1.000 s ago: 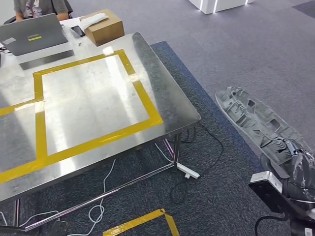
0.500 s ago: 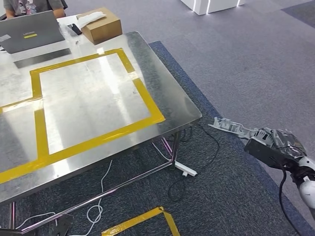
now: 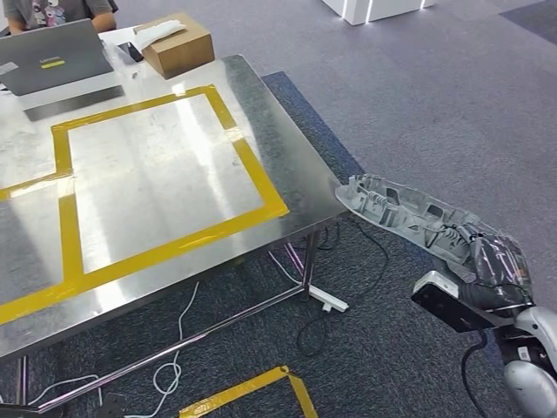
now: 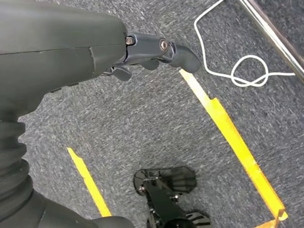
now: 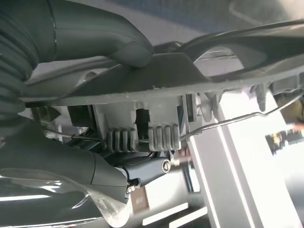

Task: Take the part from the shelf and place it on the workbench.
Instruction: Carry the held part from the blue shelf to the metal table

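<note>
left hand (image 4: 150,50) over grey carpet (image 4: 150,118), fingers apart, holding nothing, right hand (image 3: 496,266) gripping long grey moulded plastic part (image 3: 400,209), thumb above and fingers beneath in right wrist view, part's far tip reaching corner of steel yellow-taped workbench (image 3: 296,165)

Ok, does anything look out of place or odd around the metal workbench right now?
Nothing looks damaged or spilled. The long grey plastic part is held in the right hand, off the steel workbench's corner and not yet on it. Loose cables trail on the carpet underneath.
</note>
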Action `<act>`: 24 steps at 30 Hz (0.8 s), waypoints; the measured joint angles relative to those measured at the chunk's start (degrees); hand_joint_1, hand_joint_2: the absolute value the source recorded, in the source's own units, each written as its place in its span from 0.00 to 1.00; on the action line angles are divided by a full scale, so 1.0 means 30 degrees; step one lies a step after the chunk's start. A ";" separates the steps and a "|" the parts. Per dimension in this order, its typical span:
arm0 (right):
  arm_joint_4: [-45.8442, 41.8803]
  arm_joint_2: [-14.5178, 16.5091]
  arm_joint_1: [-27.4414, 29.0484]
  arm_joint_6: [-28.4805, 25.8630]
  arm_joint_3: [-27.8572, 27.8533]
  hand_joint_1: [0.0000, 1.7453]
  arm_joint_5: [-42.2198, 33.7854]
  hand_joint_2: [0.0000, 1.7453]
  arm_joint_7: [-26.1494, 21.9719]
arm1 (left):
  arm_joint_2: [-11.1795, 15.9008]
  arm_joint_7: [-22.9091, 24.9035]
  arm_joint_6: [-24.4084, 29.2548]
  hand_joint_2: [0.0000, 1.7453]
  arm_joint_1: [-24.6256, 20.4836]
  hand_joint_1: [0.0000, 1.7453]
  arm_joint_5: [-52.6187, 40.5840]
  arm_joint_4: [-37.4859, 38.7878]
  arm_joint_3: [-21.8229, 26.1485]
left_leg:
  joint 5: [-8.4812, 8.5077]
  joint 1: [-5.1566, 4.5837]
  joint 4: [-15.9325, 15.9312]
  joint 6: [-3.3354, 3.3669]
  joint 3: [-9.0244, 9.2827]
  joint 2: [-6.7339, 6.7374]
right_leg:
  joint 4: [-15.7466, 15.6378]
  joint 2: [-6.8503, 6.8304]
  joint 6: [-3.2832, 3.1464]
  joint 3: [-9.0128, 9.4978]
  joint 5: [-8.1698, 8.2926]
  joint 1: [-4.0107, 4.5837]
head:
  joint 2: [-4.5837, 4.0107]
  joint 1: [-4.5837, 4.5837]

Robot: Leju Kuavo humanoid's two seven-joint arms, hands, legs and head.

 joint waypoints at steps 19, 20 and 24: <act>-0.4033 0.0727 -0.0329 -0.2057 0.0878 1.00 0.6297 1.00 0.0351 | -0.0716 0.0942 -0.0882 1.00 0.1536 0.00 -0.0292 -0.3282 0.0618 | 0.0022 -0.0002 0.0001 -0.0030 0.0007 0.0006 | 0.0013 0.0002 -0.0011 -0.0012 0.0021 -0.0003 | 0.0000 0.0005; -0.4038 0.0730 -0.0335 -0.2059 0.0929 1.00 0.6299 1.00 0.0351 | -0.0729 0.0942 -0.0882 1.00 0.1540 0.00 -0.0291 -0.3308 0.0634 | 0.0022 -0.0001 0.0001 -0.0031 0.0007 0.0006 | 0.0013 0.0001 -0.0011 -0.0012 0.0021 -0.0002 | 0.0000 0.0005; -0.4055 0.0736 -0.0369 -0.2062 0.1047 1.00 0.6304 1.00 0.0351 | -0.0742 0.0942 -0.0882 1.00 0.1545 0.00 -0.0292 -0.3357 0.0650 | 0.0022 -0.0001 0.0001 -0.0031 0.0006 0.0006 | 0.0013 0.0002 -0.0011 -0.0015 0.0021 -0.0002 | 0.0000 0.0005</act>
